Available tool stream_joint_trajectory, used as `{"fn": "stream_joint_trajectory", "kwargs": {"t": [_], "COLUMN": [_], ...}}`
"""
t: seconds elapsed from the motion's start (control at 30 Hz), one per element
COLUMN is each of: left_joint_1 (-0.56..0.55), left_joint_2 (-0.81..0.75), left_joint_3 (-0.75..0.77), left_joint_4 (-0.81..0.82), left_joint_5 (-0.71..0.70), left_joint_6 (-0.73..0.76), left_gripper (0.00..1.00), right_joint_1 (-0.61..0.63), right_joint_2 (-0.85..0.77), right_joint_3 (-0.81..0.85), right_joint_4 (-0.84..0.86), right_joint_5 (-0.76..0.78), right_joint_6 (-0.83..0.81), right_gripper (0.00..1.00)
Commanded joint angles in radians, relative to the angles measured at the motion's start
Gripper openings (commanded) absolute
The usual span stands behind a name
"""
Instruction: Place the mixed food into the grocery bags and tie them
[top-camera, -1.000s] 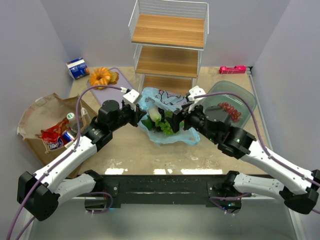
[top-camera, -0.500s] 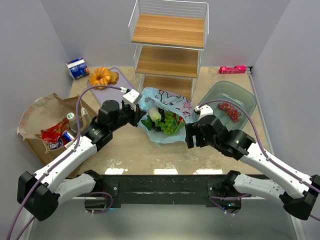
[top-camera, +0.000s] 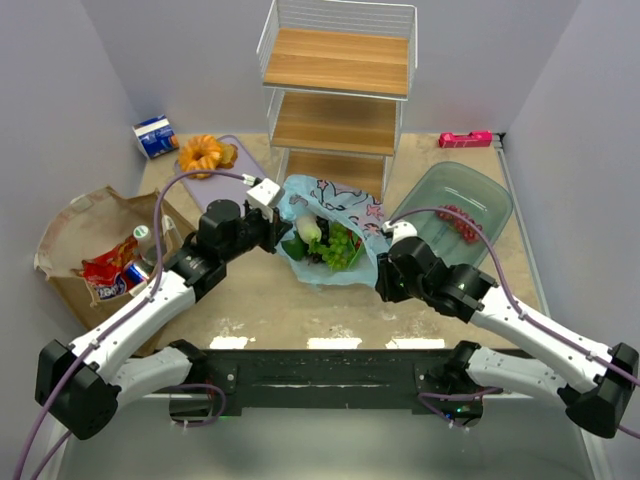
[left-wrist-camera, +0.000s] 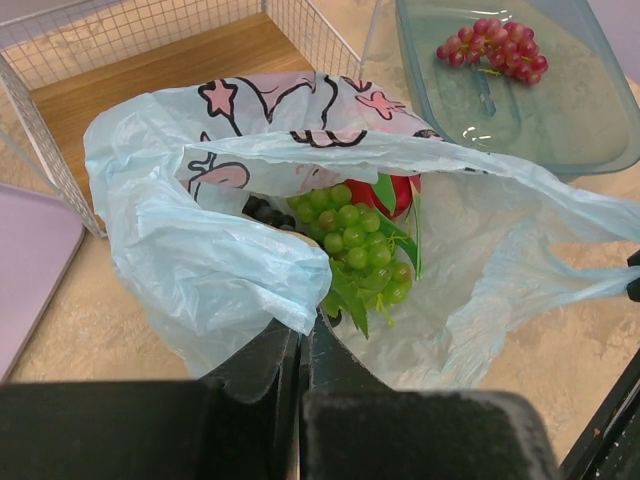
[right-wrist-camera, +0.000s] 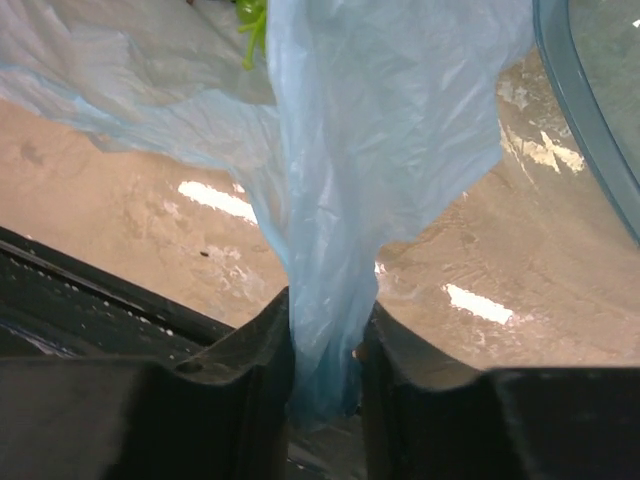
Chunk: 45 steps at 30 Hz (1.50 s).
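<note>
Left claw (left-wrist-camera: 303, 345) and right claw (right-wrist-camera: 325, 360) each clamp opposite edges of the light-blue plastic bag (left-wrist-camera: 220, 250), green grapes (left-wrist-camera: 355, 245) inside.

Plain, pale grey-lavender walls (top-camera: 180, 60) close in the table (top-camera: 260, 310) on the left, back and right. The table top is a mottled tan surface, with bright patches of reflected light near its front edge. At the back, against the wall, stands a white wire rack (top-camera: 337, 62) with three wooden shelves. A black rail (top-camera: 330, 368) runs along the table's near edge.
</note>
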Motion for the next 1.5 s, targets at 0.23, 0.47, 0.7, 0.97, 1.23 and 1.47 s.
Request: {"fn": "stream_joint_trajectory", "kwargs": {"t": [0.23,0.47,0.7,0.97,1.23,1.47], "left_joint_1": [0.002,0.002,0.003,0.002,0.002,0.002], "left_joint_2": [-0.059,-0.033,-0.026,-0.114,-0.163,-0.177], "left_joint_3": [0.299,0.609,0.475,0.234,0.203,0.116], "left_joint_4": [-0.175,-0.374,-0.431,-0.33,-0.249,-0.144], "left_joint_5": [0.018,-0.055,0.003,-0.029,-0.052,-0.003], "left_joint_6": [-0.048,0.018,0.016,-0.056,-0.113,-0.159], "left_gripper": [0.0,0.0,0.0,0.0,0.0,0.0], "right_joint_1": [0.001,0.001,0.001,0.001,-0.001,-0.067], "right_joint_2": [0.043,0.135,0.11,0.099,0.159,0.19], "right_joint_3": [0.579,0.818,0.692,0.555,0.744,0.644], "right_joint_4": [-0.115,-0.163,-0.134,-0.097,-0.115,-0.043], "right_joint_5": [0.191,0.283,0.285,0.248,0.337,0.285], "right_joint_6": [-0.258,-0.35,-0.312,-0.309,-0.401,-0.421], "right_gripper": [0.0,0.0,0.0,0.0,0.0,0.0]}}
